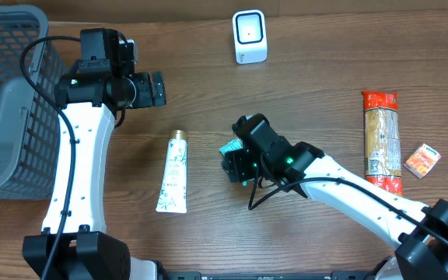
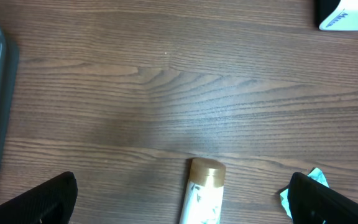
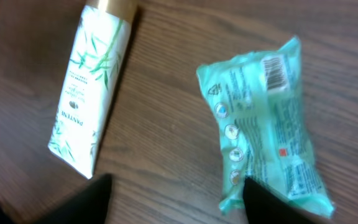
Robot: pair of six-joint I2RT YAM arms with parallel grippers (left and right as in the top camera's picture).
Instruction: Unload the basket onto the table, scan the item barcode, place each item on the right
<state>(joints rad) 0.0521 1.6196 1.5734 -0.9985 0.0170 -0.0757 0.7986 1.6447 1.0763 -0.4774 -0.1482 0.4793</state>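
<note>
The teal packet lies crumpled on the tabletop, its white barcode facing up near one end. The white scanner sits well apart from it.

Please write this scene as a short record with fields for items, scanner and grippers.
scanner: small white barcode scanner, top centre of overhead view
target item: teal plastic packet, lying flat, barcode facing up
other items: white tube with gold cap; long red-orange packet; small orange box; grey plastic basket
left gripper: open, empty
right gripper: open, over the teal plastic packet
</note>
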